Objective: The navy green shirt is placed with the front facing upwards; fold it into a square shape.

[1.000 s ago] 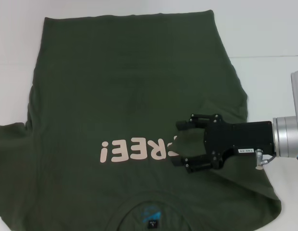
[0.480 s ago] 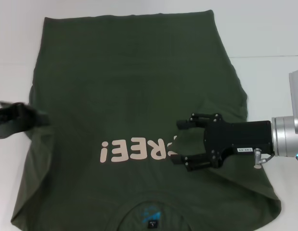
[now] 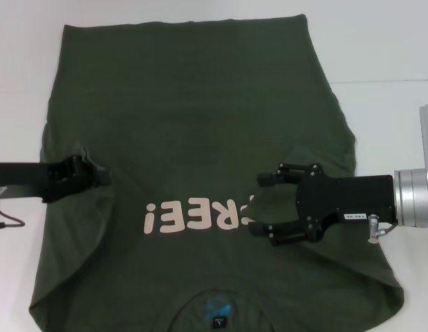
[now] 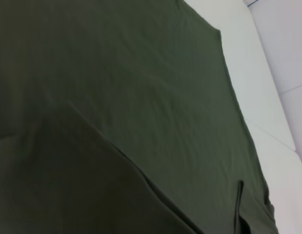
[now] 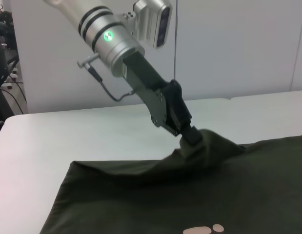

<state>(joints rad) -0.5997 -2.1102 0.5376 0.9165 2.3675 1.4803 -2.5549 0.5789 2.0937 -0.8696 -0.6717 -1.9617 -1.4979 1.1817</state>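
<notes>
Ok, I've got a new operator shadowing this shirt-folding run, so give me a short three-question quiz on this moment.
1. True or false: the right gripper is clamped on the navy green shirt.
2. Which gripper is lifting cloth off the table? A) left B) right C) neither
3. Fill in: the right gripper's open fingers sit beside the first letters of the ____ lettering.

Key
1. False: its jaws are open, over the shirt's right side.
2. A: the left gripper is shut on the shirt's left edge, which rises in a peak and is pulled inward.
3. FREE!
</notes>
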